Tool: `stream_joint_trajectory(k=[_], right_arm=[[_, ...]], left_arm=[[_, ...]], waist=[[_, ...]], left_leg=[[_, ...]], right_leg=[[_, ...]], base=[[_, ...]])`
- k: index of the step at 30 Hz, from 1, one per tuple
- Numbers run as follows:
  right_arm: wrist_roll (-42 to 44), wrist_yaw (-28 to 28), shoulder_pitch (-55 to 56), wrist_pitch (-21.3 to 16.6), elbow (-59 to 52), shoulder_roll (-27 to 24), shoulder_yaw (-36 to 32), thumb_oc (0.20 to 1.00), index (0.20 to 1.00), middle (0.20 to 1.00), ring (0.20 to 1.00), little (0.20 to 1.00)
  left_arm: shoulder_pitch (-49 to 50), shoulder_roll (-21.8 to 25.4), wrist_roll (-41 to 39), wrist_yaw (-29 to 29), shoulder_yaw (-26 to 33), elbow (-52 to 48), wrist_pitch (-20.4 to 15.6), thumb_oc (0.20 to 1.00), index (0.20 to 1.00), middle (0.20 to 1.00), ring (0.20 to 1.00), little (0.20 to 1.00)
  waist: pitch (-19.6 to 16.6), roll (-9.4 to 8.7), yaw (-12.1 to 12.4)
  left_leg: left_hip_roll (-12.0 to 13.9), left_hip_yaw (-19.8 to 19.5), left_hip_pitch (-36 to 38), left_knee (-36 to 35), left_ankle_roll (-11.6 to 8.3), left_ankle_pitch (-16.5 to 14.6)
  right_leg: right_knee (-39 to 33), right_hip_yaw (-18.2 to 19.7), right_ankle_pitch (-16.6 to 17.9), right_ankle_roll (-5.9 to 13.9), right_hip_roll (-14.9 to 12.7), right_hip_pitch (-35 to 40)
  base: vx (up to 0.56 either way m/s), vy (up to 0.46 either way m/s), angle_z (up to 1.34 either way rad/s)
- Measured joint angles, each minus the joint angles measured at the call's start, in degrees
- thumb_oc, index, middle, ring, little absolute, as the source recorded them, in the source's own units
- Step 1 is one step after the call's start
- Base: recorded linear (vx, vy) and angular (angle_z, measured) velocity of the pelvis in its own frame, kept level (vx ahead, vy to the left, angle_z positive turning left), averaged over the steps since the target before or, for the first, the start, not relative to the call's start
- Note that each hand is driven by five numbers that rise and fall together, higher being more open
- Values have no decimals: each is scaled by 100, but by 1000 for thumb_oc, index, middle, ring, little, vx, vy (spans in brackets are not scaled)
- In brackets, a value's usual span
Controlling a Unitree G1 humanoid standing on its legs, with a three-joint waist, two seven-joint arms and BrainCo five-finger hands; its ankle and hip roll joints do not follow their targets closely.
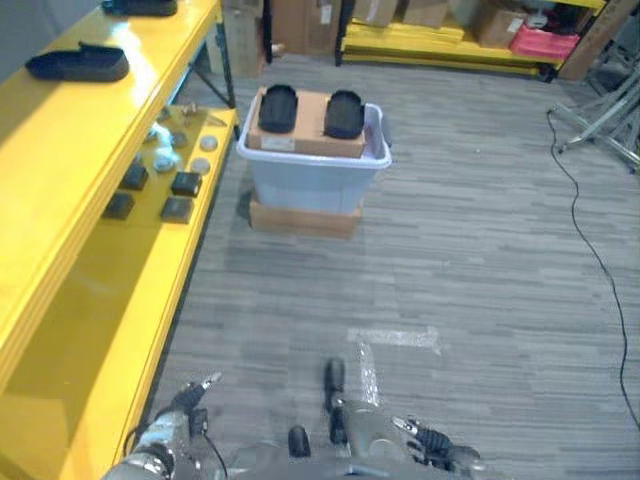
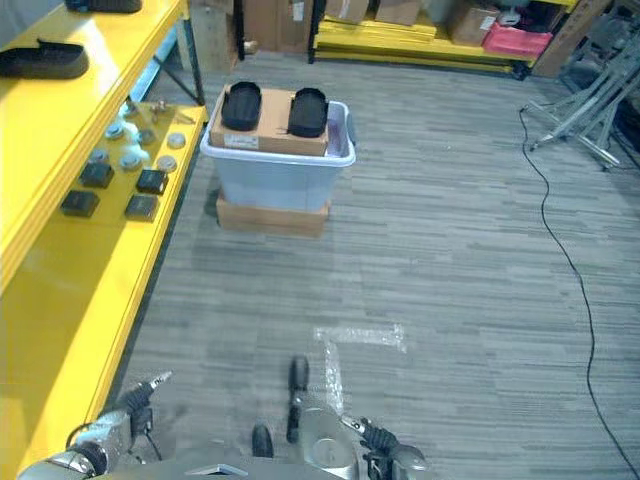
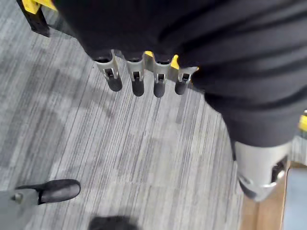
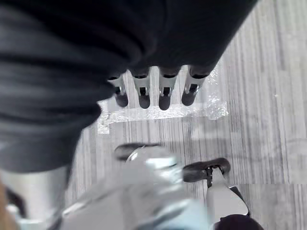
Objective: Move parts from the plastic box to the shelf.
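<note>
The translucent plastic box (image 1: 316, 165) stands on the grey floor (image 1: 470, 260), on a flat brown cardboard piece (image 1: 303, 218), just beside the yellow metal shelf (image 1: 60, 200). A brown carton (image 1: 308, 130) in the box carries two black moulded parts (image 1: 277, 107). Two more black parts lie on the upper shelf board. The left hand (image 3: 144, 76) and the right hand (image 4: 158, 91) hang low with straight, empty fingers.

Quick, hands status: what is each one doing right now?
Left hand: open, fingers straight, holding nothing, above the grey floor.
Right hand: open, fingers straight, holding nothing.
</note>
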Motion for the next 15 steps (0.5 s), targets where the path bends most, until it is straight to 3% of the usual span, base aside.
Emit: stream_joint_trajectory(k=[1, 2, 3, 4, 5, 6, 7, 8, 9, 10, 12, 13, 15], right_arm=[[-6, -2, 186, 118, 174, 104, -112, 1000, 1000, 1000, 1000, 1000], [-5, -2, 365, 213, 184, 164, -178, 1000, 1000, 1000, 1000, 1000], [-6, -2, 499, 232, 221, 197, -225, 1000, 1000, 1000, 1000, 1000], [-6, 3, 541, 254, 334, 204, -282, 1000, 1000, 1000, 1000, 1000], [-2, -12, 514, 260, 389, 140, -282, 1000, 1000, 1000, 1000, 1000], [-1, -62, 412, 263, 384, 106, -287, 1000, 1000, 1000, 1000, 1000], [0, -81, 198, 268, 381, 79, -334, 1000, 1000, 1000, 1000, 1000], [2, -77, 66, 240, 381, 61, -366, 1000, 1000, 1000, 1000, 1000], [3, -77, 1, 207, 371, 51, -368, 1000, 1000, 1000, 1000, 1000], [3, -79, -203, 50, 290, 72, -271, 1000, 1000, 1000, 1000, 1000], [17, -83, -451, -32, 273, 50, -273, 1000, 1000, 1000, 1000, 1000], [27, -96, -613, -58, 255, 64, -210, 1000, 1000, 1000, 1000, 1000], [254, -106, -716, -125, 109, 55, -141, 1000, 1000, 1000, 1000, 1000]], left_arm=[[63, -131, -10, -32, 7, 3, 5, 1000, 1000, 1000, 1000, 1000], [199, -240, -54, -32, 15, -60, 5, 1000, 1000, 1000, 1000, 1000], [472, -366, -62, -21, 83, -42, 59, 1000, 1000, 1000, 1000, 1000], [644, -430, -101, -19, 94, -6, 119, 1000, 1000, 1000, 1000, 1000], [736, -490, -99, -2, 103, 28, 168, 1000, 1000, 1000, 1000, 1000], [737, -514, -99, 27, 106, 38, 198, 1000, 1000, 1000, 1000, 1000], [652, -516, -89, 21, 121, 185, 207, 1000, 1000, 1000, 1000, 1000], [590, -509, -51, 30, 144, 178, 199, 1000, 1000, 1000, 1000, 1000], [541, -492, -15, 33, 148, 180, 177, 1000, 1000, 1000, 1000, 1000], [540, -380, 24, 30, 188, 140, 170, 1000, 1000, 1000, 1000, 1000], [303, -261, 30, 26, 158, -111, 67, 1000, 1000, 1000, 1000, 1000], [264, -156, -47, 6, 182, -312, -6, 1000, 1000, 1000, 1000, 1000], [231, 0, 147, 27, 183, -431, 6, 1000, 1000, 1000, 1000, 1000]], waist=[[-4, -23, -82], [-59, 23, -72], [-179, 101, -67], [-202, 84, -59], [-249, 161, 8], [-272, 221, 64], [-298, 239, 81], [-273, 203, 60], [-247, 174, 77], [-245, 21, 125], [-98, -104, 325], [15, -305, 573], [85, -410, 562]], left_leg=[[-27, -99, 285, -103, -17, -98], [-45, -216, 625, -291, -188, -206], [1, -334, 987, -331, -590, -392], [-87, -362, 1167, -108, -558, -368], [-104, -433, 1184, 260, -621, -340], [-104, -511, 1107, 548, -795, -262], [-112, -559, 786, 1434, -1063, -75], [-112, -346, 276, 2431, -1234, 64], [-24, -91, -15, 3159, -1238, 191], [207, 10, -488, 3723, -1259, 121], [400, -140, -2073, 6494, -1052, 678], [431, -119, -2632, 6708, -992, 704], [468, -340, -2966, 5556, -895, 645]], right_leg=[[-37, -156, 178, -117, 178, -47], [170, -531, 271, -275, 277, -137], [363, -932, 197, -549, 363, 26], [215, -1017, 431, -1166, 382, 361], [150, -940, 853, -1592, 361, 565], [148, -840, 851, -1589, 366, 638], [151, -817, 702, -1537, 302, 793], [99, -795, 629, -1520, 258, 918], [49, -780, 611, -1492, 255, 1024], [59, -577, 442, -1423, 252, 1408], [182, -396, 180, -1501, 235, 1429], [121, -215, 170, -1455, 158, 1591], [-128, 22, 26, -1361, 129, 2066]], base=[[657, -111, 116], [601, -125, 75], [477, -149, 36], [393, -136, 15], [447, -171, -4], [446, -229, -1], [300, -182, 16], [194, -141, 20], [255, -234, 2], [254, -235, 11], [241, -158, -33], [256, -51, -81], [324, 51, -57]])
